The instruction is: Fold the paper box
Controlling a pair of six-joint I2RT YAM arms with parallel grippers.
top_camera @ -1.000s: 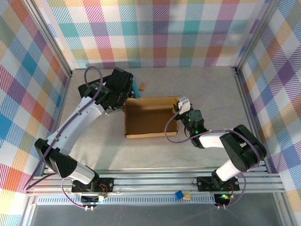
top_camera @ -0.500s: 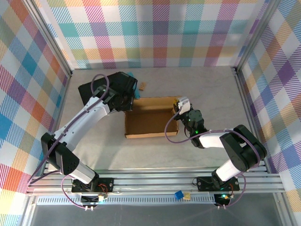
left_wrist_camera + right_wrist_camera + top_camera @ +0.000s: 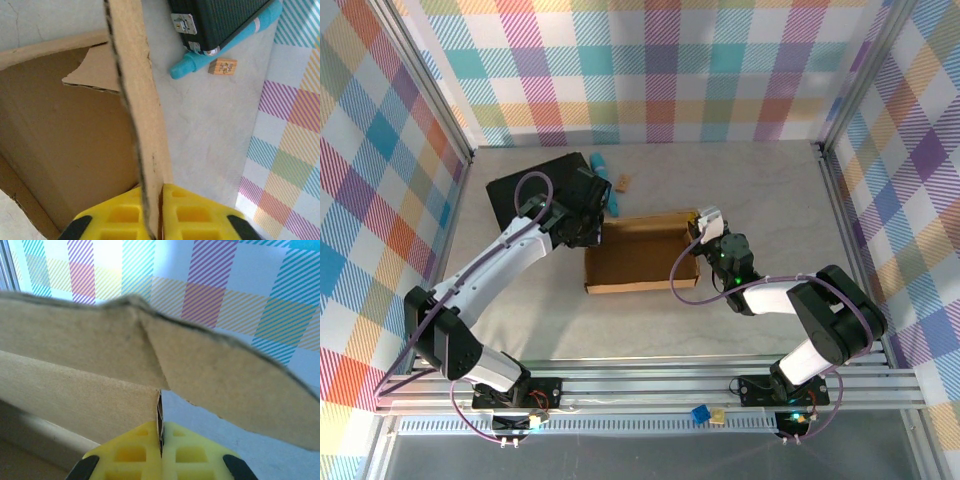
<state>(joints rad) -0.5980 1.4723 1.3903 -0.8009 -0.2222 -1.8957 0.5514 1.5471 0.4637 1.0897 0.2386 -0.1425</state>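
The paper box is a brown cardboard mailer lying open at the table's middle, walls partly raised. My left gripper is at its far left corner, shut on the box's upright far wall; the yellow fingers pinch the cardboard edge from both sides. My right gripper is at the far right corner, shut on the box's right wall, with a bent flap above it. The yellow fingertips clamp the wall's edge.
A black rectangular case lies at the far left, just behind my left gripper, seen with its latch in the left wrist view. A teal pen and a small wooden block lie beside it. Plaid walls enclose the table.
My left gripper has moved right and nearer, off the black case to the box's far left corner, and closed on the far wall. The right arm has stayed put.
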